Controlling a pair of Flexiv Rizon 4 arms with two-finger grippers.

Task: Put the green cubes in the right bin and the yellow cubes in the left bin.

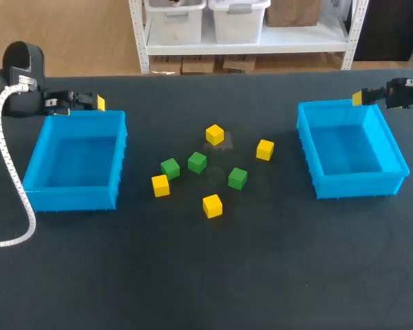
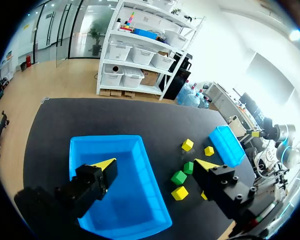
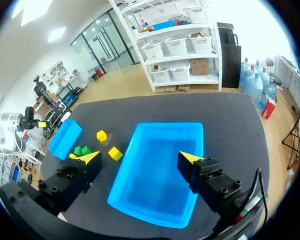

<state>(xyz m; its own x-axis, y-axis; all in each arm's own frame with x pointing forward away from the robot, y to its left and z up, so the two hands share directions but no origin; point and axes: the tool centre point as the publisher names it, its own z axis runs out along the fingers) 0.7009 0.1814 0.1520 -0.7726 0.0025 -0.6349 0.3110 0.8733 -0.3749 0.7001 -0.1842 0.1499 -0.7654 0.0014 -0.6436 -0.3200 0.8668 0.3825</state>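
Three green cubes (image 1: 197,162) and several yellow cubes (image 1: 212,205) lie scattered on the dark table between two blue bins. My left gripper (image 1: 96,103) hovers open over the far edge of the left bin (image 1: 34,161). In the left wrist view the bin's rim (image 2: 105,140) lies under the open left gripper (image 2: 157,164), with green cubes (image 2: 178,177) off to its side. My right gripper (image 1: 358,97) hangs open over the far edge of the right bin (image 1: 396,155). The right gripper (image 3: 140,159) looks down into that bin (image 3: 160,200). Nothing is between either pair of fingers.
A white ribbed cable (image 1: 14,185) from my left arm trails across the table beside the left bin. The cubes cluster mid-table, each a little apart from the others. Dark bare table (image 1: 206,275) stretches along the near side.
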